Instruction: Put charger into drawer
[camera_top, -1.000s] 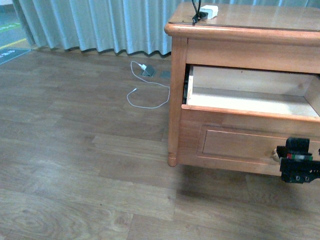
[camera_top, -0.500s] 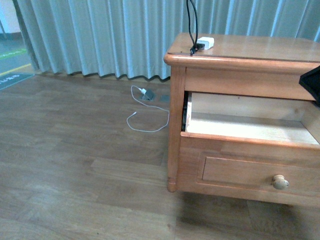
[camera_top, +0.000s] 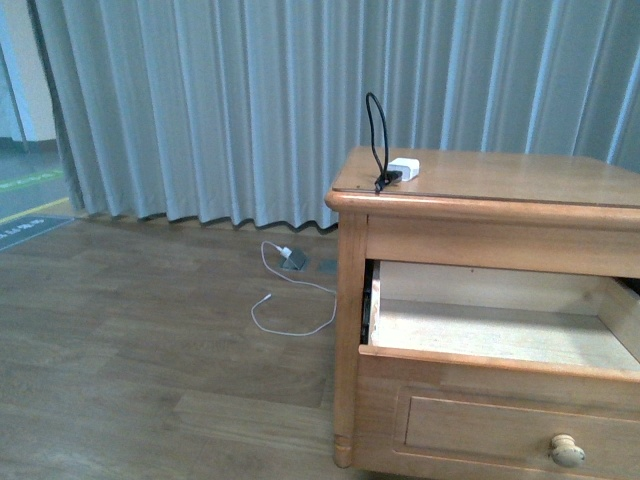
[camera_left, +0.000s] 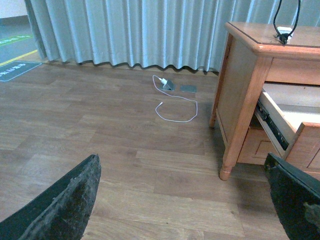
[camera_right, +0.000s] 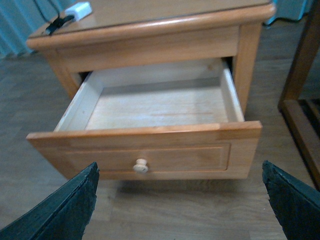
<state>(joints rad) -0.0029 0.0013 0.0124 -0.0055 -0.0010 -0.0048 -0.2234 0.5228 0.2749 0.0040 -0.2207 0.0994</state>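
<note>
One charger (camera_top: 404, 168), a white cube with its black cable looping up, sits on the cabinet top (camera_top: 520, 180) near a front corner, not yet in the drawer (camera_right: 155, 107). The drawer is pulled out below, bare inside, ready to take it, I'd judge. My right gripper (camera_right: 180, 164) hangs before the drawer front, fingers (camera_right: 65, 205) spread wide, holding nothing. My left gripper (camera_left: 181, 160) is over the floor (camera_left: 100, 125) beside the cabinet, equally wide, empty.

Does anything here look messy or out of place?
A thin white cable lies loose on the floor by the curtain. The drawer stands pulled out and empty, while the charger sits on a corner of the cabinet.
</note>
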